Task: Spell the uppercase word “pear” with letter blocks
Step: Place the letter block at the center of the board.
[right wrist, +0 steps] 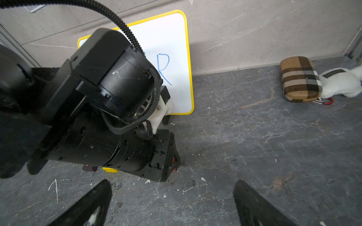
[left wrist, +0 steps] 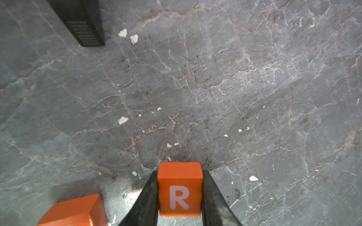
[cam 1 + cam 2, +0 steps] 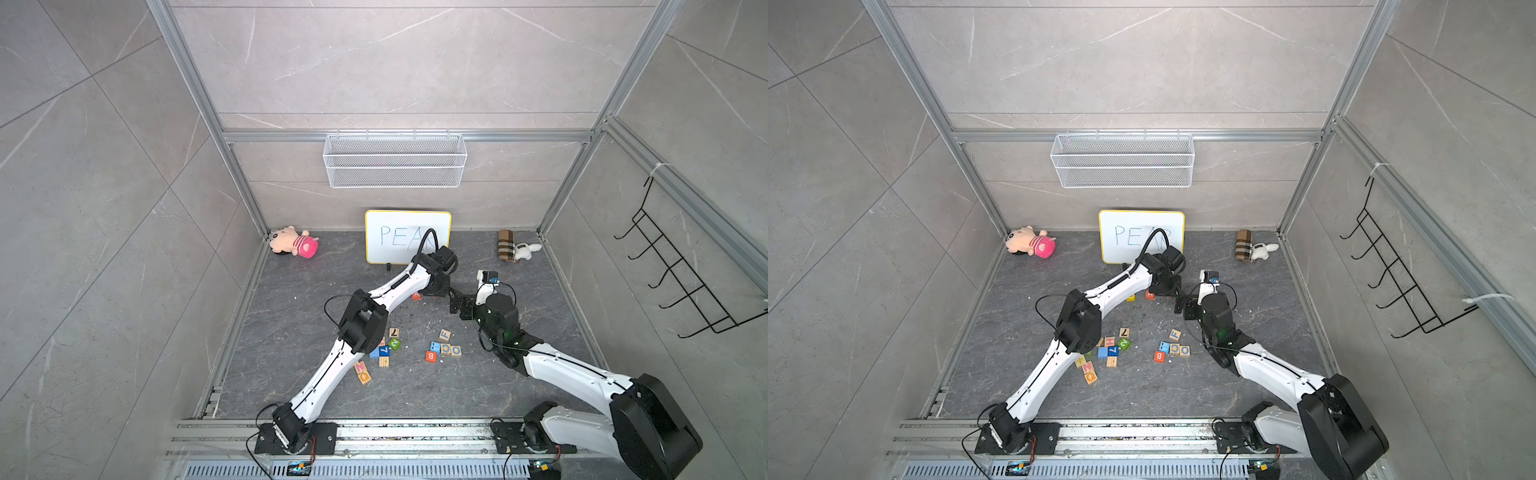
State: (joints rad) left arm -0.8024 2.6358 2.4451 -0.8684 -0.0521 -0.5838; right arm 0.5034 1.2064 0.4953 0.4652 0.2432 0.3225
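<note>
On the left gripper (image 2: 180, 173): matte black fingers (image 2: 148, 195) pinching two sides of the R block (image 2: 179, 189), a smooth orange-red cube with rounded edges, at far centre of the veined grey stone floor (image 2: 235, 88), just right of a second orange-red cube (image 2: 72, 211). On the right gripper (image 1: 173, 183): spread wide, gripping nothing. On the far wall (image 3: 395, 83): long white wire-mesh basket (image 3: 395, 160).

My dark veined table (image 3: 291, 316) carries an orange-red block (image 3: 1149, 295), scattered other blocks (image 3: 445, 348), a whiteboard (image 3: 390, 249) at the back, and a pink plush (image 3: 296, 242) and a plaid case (image 3: 505, 245) in the far corners.
</note>
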